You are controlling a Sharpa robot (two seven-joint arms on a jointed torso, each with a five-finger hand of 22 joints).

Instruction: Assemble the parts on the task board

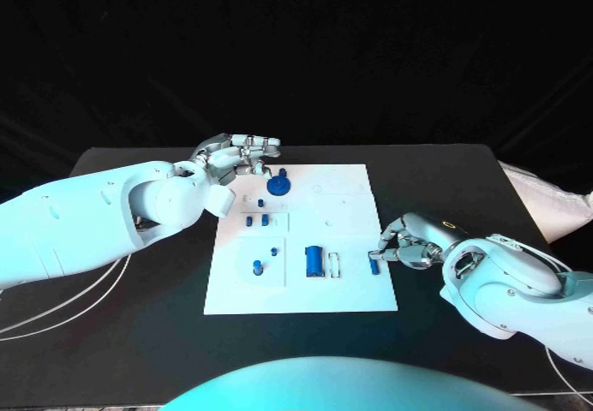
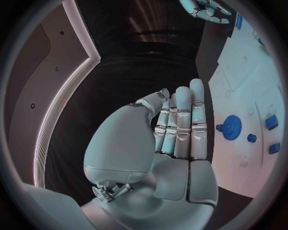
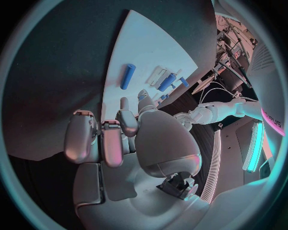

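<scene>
Task board (image 1: 352, 291), white plate, sits mid-frame in my head view on the black table (image 1: 123, 342). On it I see a blue gear (image 1: 279, 185) in the upper part, small blue pegs (image 1: 254, 220) left of centre, a blue cylinder (image 1: 315, 259) lower centre, a short blue pin (image 1: 374, 265) near the right edge. Left hand (image 1: 237, 157) hovers at the board's upper left corner, fingers apart over the gear, holding nothing I can see. Right hand (image 1: 405, 242) is at the board's right edge, fingers curled in beside the pin; can't tell whether it pinches anything.

Left wrist view: left hand (image 2: 174, 129) fills the centre, fingers straight and side by side, nothing in them. Board (image 2: 240, 67) runs down the right side, gear (image 2: 231, 127) just right of the fingertips, not touching. Right hand (image 2: 207, 9) at top of frame.

Right wrist view: right hand (image 3: 114, 136) centre, fingers bent in. Board (image 3: 150, 48) above it, blue pin (image 3: 127, 75) upper centre, cylinder (image 3: 167, 82) right of that. Whether it grips something is unclear here as well.
</scene>
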